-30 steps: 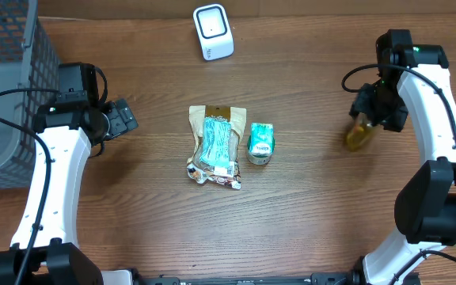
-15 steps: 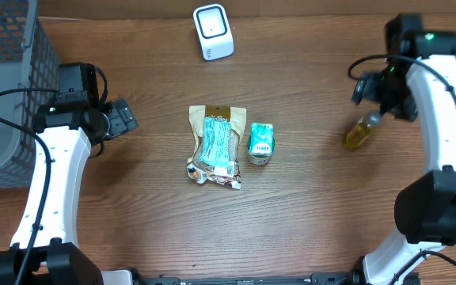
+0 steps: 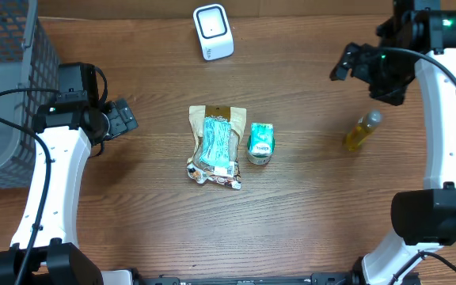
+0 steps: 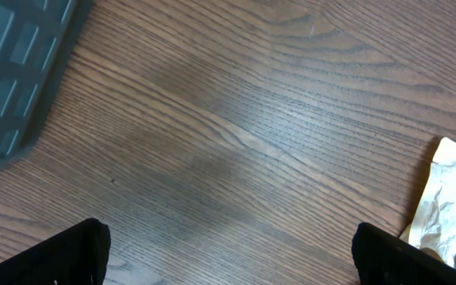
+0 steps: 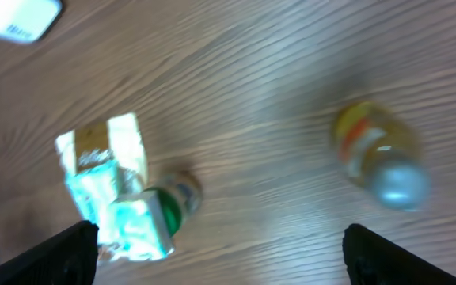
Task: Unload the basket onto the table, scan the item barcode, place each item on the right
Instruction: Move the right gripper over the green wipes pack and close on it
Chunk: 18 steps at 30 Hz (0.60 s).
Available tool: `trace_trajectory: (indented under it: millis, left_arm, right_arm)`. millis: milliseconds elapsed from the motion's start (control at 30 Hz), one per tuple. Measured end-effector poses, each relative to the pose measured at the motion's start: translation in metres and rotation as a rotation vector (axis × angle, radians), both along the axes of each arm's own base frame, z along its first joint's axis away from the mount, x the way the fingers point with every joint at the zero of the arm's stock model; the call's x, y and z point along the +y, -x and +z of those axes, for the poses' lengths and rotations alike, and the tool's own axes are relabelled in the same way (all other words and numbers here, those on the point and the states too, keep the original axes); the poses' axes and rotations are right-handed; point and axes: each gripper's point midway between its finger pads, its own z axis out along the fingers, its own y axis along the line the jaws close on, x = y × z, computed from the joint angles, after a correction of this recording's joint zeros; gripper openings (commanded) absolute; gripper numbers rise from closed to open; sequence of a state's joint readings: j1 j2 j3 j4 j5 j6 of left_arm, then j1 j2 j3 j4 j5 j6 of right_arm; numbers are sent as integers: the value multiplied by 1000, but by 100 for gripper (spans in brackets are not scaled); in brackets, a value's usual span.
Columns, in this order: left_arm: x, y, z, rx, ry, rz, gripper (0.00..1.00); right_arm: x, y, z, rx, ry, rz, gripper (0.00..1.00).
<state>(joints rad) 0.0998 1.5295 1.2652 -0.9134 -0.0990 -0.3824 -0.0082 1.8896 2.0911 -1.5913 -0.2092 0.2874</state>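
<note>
Seeing one change against a second ago: the right gripper (image 3: 343, 65) was down on the bottle (image 3: 360, 133), and now it is hanging clear of it, off toward 12 o'clock. Its jaws are standing wide apart with nothing between them, so I'm calling it released. The bottle is sitting alone on the table (image 3: 315, 206) at about 3 o'clock, in nearly the same spot as before, touching nothing. I'm not able to tell whether it is standing or lying.

Nothing else is moving. The left gripper (image 3: 125, 117) is holding the same pose at 9 o'clock, jaws spread wide and empty, with bare wood under it in the left wrist view. The scanner (image 3: 213, 32) is staying at 12 o'clock, well apart from the bottle. The snack bag (image 3: 215, 146) is lying at centre, and the small green pack (image 3: 260, 143) is lying just beside it at its 3 o'clock. The grey basket (image 3: 6, 95) is sitting at 10 o'clock.

Labels: I'm getting nothing readable. The bottle is showing yellow liquid, a silver cap and an orange band in the blurred right wrist view. The bag is carrying a teal panel and the pack white lettering, both too small to read.
</note>
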Motion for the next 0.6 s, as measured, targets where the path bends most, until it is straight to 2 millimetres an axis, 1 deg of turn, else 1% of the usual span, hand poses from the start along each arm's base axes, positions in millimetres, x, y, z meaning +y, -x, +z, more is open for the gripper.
trace_trajectory:
  millis: [267,500,600]
  left_arm:
    - [0,0,0,0,0,0,100]
    - [0,0,0,0,0,0,100]
    - [0,0,0,0,0,0,100]
  right_arm:
    - [61,13,-9,29,-32,152,94]
    - [107,27,-28,57,-27,278,93]
    - [124,33,-38,64,-24,324,90]
